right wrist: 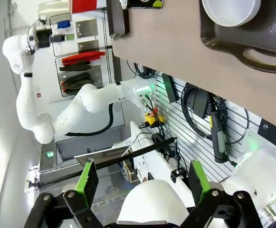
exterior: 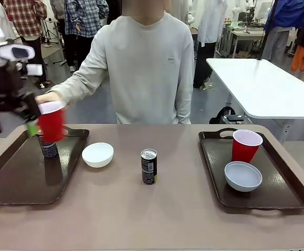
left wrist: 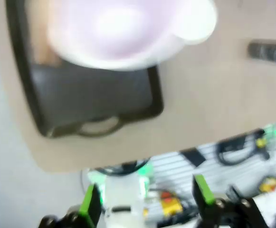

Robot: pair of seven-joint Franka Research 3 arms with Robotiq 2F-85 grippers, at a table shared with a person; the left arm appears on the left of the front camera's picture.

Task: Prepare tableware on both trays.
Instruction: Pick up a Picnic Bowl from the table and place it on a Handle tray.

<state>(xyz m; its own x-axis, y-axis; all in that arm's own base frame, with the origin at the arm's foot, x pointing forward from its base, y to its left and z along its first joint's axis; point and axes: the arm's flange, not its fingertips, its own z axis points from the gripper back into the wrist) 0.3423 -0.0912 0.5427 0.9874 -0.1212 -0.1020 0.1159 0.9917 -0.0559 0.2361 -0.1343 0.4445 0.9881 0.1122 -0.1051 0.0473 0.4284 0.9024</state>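
Note:
A person's hand (exterior: 47,98) holds a red cup (exterior: 51,124) over the left tray (exterior: 15,178), right in front of a black can (exterior: 49,149) that stands on it. My left gripper (exterior: 30,117) hangs beside that cup. In the left wrist view it (left wrist: 146,197) is open and empty, with the cup's white inside (left wrist: 123,28) blurred far ahead. A white bowl (exterior: 98,155) and a second can (exterior: 148,166) stand on the table between the trays. The right tray (exterior: 288,188) carries a red cup (exterior: 245,145) and a bowl (exterior: 243,175). My right gripper (right wrist: 142,183) is open, back from that tray's handle (right wrist: 266,59).
The person stands at the far side of the table, one arm stretched toward the left tray. A white table (exterior: 267,86) and other people are farther back. Cables and the robot's base (right wrist: 252,164) lie below the table's near edge.

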